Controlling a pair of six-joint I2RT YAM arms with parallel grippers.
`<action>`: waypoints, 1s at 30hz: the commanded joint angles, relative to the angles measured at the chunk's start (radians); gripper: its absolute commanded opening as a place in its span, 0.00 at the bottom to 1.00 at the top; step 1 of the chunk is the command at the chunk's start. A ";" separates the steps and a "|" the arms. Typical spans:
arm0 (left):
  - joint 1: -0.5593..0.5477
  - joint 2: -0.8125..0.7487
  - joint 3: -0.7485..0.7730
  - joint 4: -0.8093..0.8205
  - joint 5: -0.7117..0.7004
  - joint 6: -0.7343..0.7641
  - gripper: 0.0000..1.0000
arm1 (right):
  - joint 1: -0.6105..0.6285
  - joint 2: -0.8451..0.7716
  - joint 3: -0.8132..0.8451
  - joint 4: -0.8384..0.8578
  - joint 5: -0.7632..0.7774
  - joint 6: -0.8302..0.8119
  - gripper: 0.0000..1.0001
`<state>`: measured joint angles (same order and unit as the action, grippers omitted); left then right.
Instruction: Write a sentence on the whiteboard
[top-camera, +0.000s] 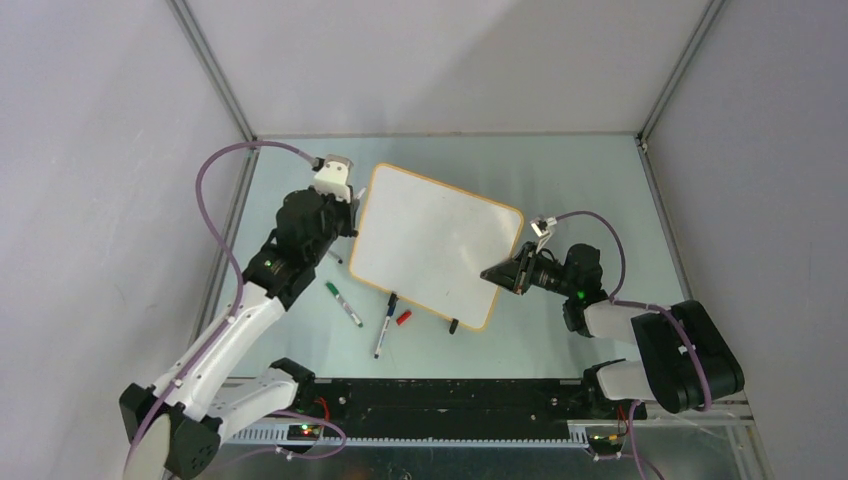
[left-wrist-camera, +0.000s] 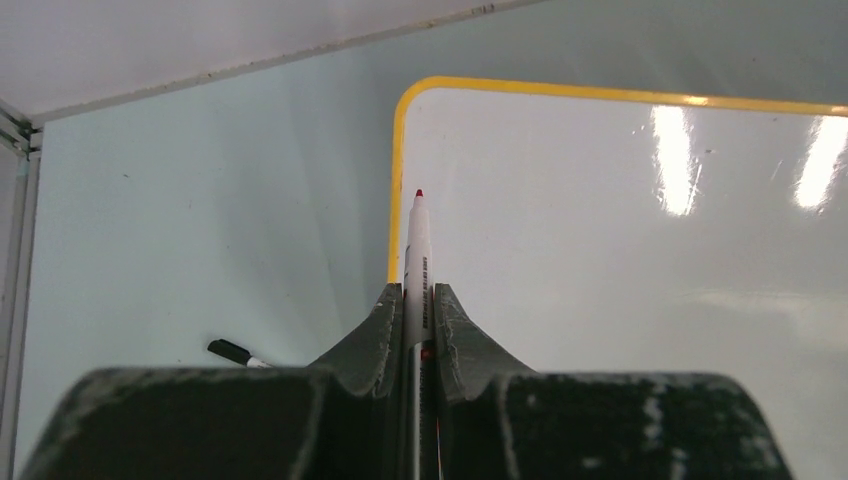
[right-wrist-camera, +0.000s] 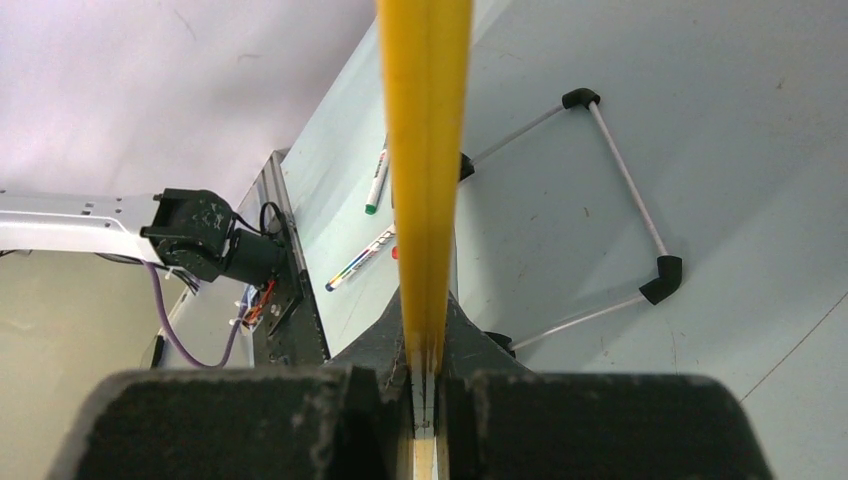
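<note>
The whiteboard stands tilted mid-table on its wire stand, its white face blank with no red words on it. My right gripper is shut on the board's right edge; in the right wrist view its frame runs edge-on out from between the jaws. My left gripper is shut on a red-tipped marker at the board's left edge. In the left wrist view the marker tip sits just inside the frame's upper left corner, over the blank face.
A green-capped marker, a dark-capped marker and a loose red cap lie on the table in front of the board. The board's wire stand with black feet rests behind it. Enclosure walls surround the table.
</note>
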<state>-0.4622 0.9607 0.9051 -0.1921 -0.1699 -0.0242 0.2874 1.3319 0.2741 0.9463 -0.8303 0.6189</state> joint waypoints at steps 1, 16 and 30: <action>0.003 0.043 0.016 0.030 0.029 0.049 0.00 | 0.003 -0.035 -0.005 0.043 0.029 -0.061 0.00; 0.039 0.121 -0.011 0.155 0.101 -0.045 0.00 | 0.006 -0.033 -0.006 0.051 0.028 -0.055 0.00; 0.067 0.215 0.071 0.120 0.155 -0.078 0.00 | 0.007 -0.028 -0.005 0.060 0.029 -0.053 0.00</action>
<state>-0.4160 1.1687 0.9318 -0.0860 -0.0383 -0.0727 0.2913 1.3201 0.2676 0.9417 -0.8215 0.6163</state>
